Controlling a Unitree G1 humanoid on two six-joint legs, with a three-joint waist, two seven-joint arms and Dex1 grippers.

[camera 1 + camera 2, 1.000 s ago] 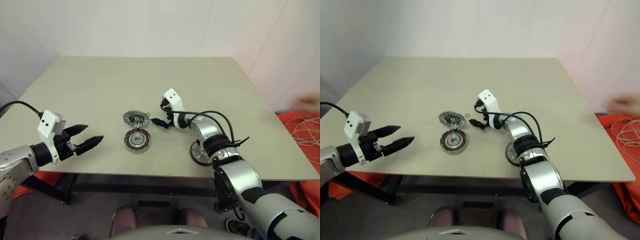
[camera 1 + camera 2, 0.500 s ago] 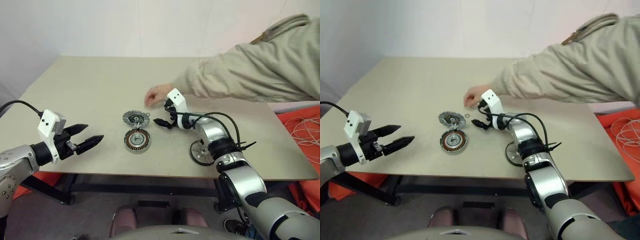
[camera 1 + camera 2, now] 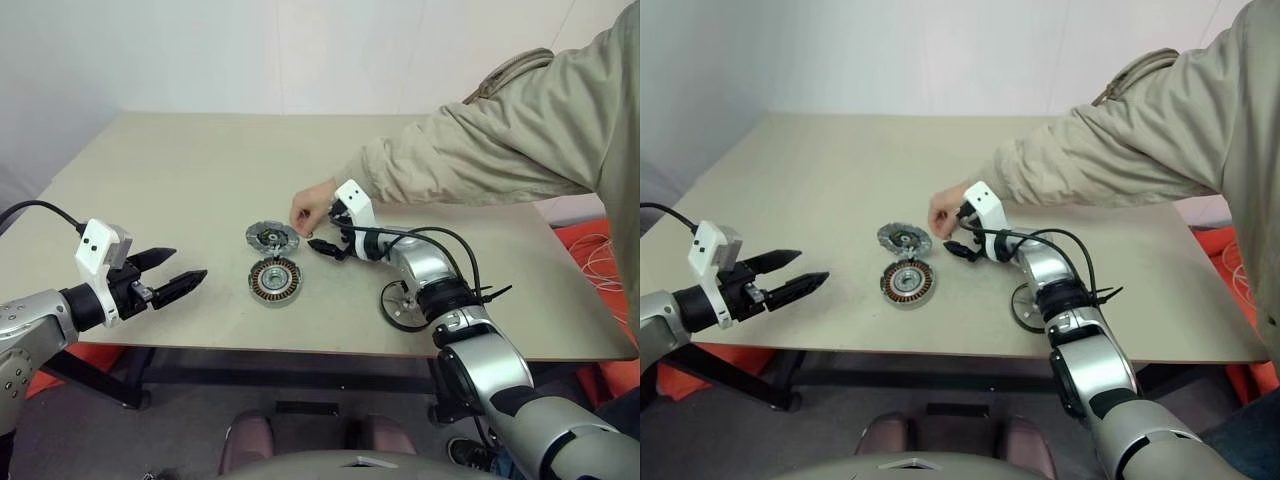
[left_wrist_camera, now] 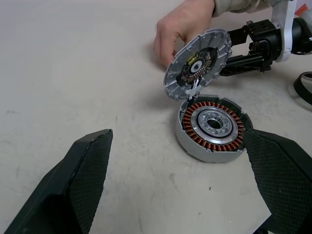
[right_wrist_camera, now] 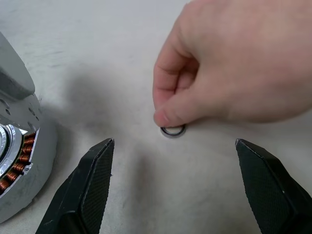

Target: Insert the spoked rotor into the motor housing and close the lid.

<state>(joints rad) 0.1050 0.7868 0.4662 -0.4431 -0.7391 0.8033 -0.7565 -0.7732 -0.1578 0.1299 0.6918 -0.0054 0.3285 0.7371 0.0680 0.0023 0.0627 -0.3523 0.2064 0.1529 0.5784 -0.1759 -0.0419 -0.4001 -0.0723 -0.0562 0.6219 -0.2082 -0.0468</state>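
Note:
The motor housing (image 3: 274,281), with its copper windings showing, lies open near the table's middle. Just behind it the finned grey lid (image 4: 197,63) stands tilted, its low edge at the housing's rim. The spoked rotor (image 3: 391,303) lies near the front edge, partly hidden under my right forearm. My right gripper (image 3: 320,245) is open, right of the lid. A person's hand (image 5: 219,68) pinches a tiny ring (image 5: 172,131) just ahead of it. My left gripper (image 3: 187,264) hovers open, left of the housing, holding nothing.
The person's beige sleeve (image 3: 480,150) stretches over the table's right side from the far right. Bare tabletop (image 3: 180,170) lies behind and to the left. The table's front edge (image 3: 300,350) runs close below the housing and the rotor.
A person's arm has come in from the right, and the hand has dropped to the small ring in front of my right gripper. Both grippers have kept their places and stayed open.

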